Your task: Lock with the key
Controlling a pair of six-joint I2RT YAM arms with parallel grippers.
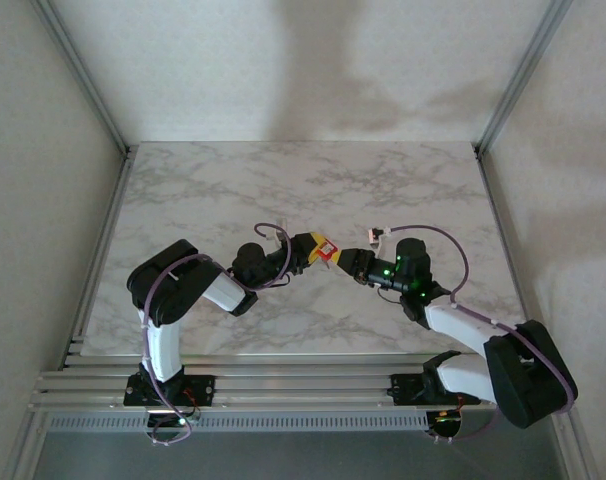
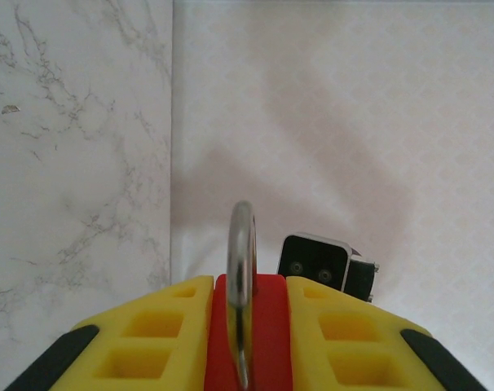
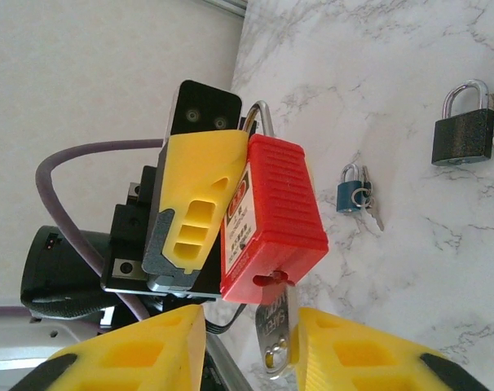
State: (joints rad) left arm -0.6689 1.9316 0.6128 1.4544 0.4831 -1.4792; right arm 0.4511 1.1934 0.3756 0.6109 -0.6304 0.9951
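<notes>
Grip check: red padlock aloft over bench.
Body clamped in left tool; key sits in keyhole; right tool jaws stand apart either side of key. Dark padlock and blue padlock lie on bench.

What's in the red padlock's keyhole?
A silver key sticks out of the red padlock, head showing. Its blade is hidden inside the lock body.

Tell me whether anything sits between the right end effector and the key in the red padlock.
Nothing visible does: the key sticks out of the red padlock, directly between the fingers of the right end effector.
</notes>
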